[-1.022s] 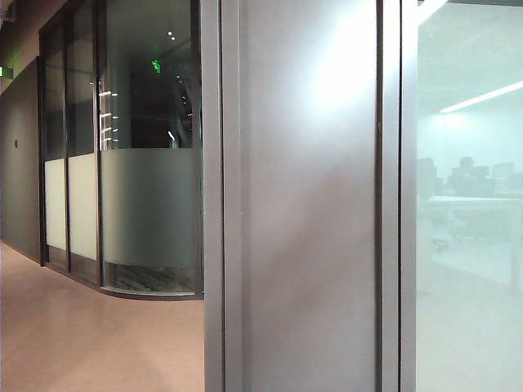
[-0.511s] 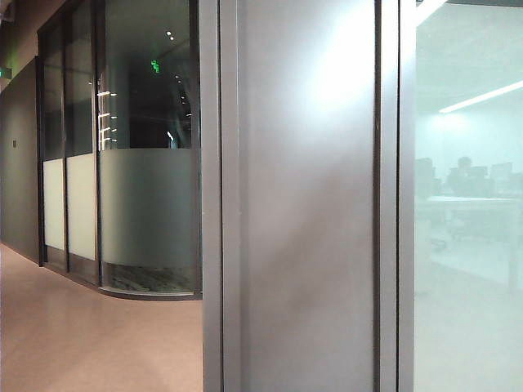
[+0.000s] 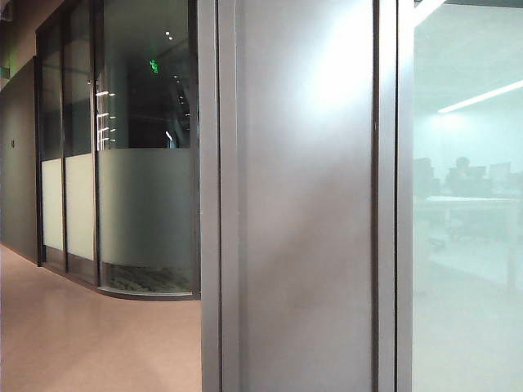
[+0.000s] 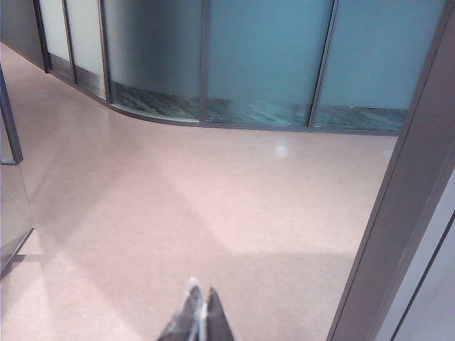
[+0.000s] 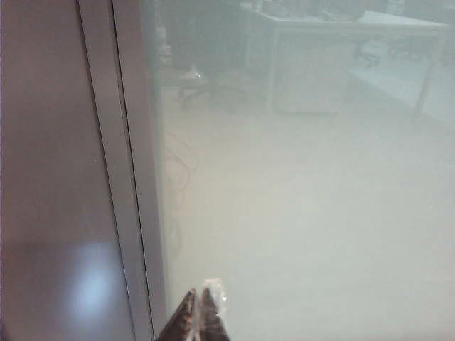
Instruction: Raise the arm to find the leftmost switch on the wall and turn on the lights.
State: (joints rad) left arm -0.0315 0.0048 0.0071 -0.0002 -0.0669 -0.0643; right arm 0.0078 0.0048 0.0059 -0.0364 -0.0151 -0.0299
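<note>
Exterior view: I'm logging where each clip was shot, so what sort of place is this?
Probably an office corridor. Frosted glass partitions line a bare floor, a green exit sign glows behind the glass, and desks show through the glass wall. Both end effectors, left and right, are shut.

No readable text; a green sign (image 3: 154, 65) glows illegibly.

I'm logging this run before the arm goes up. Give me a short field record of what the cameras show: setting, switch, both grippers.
setting: corridor with a grey wall panel, frosted glass beside it, pinkish floor
switch: none visible in any view
left gripper: jaws together, empty, above the floor
right gripper: jaws together, empty, close to the frosted glass by the metal frame
</note>
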